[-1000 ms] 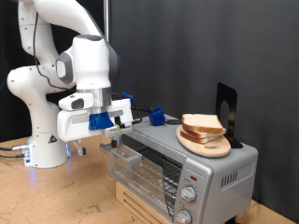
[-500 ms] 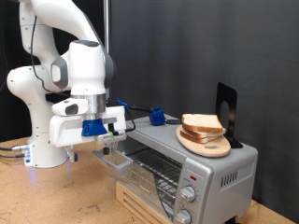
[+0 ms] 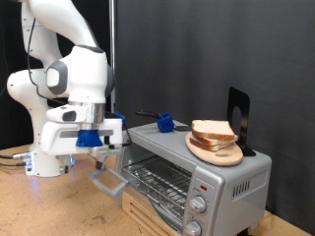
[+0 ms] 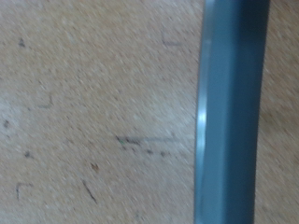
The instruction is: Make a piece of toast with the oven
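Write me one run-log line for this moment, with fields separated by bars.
gripper: at door edge | oven: door down, rack visible | piece of toast: on wooden plate atop oven

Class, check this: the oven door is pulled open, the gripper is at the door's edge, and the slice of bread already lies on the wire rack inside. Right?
One error: the piece of toast is not inside; the exterior view shows it on the wooden plate atop the oven. The door is open, with the gripper at its edge.
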`<state>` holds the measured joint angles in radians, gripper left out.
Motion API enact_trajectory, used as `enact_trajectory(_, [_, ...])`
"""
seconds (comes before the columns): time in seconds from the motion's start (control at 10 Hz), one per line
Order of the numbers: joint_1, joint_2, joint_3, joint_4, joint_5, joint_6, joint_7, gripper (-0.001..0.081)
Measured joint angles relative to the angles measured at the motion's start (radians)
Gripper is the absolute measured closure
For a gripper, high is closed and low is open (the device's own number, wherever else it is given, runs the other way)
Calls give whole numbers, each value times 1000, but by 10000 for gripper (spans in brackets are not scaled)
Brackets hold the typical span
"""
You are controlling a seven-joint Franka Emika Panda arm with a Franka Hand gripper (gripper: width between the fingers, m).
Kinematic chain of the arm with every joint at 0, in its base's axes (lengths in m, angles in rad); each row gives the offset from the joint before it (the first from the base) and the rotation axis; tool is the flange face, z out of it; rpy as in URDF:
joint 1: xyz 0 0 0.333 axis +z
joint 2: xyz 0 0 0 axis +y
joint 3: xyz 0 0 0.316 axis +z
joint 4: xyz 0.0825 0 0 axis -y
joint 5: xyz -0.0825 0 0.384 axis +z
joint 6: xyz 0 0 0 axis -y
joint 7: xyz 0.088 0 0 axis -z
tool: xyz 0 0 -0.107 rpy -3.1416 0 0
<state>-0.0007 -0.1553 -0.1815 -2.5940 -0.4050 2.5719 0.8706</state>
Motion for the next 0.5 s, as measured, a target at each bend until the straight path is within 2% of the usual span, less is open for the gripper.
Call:
enact_trajectory(0.3, [-29,10,0,-14,-122,-23,107,124])
enact_trajectory(0.5, [-36,35,-1,-14,-161,-16,153,124])
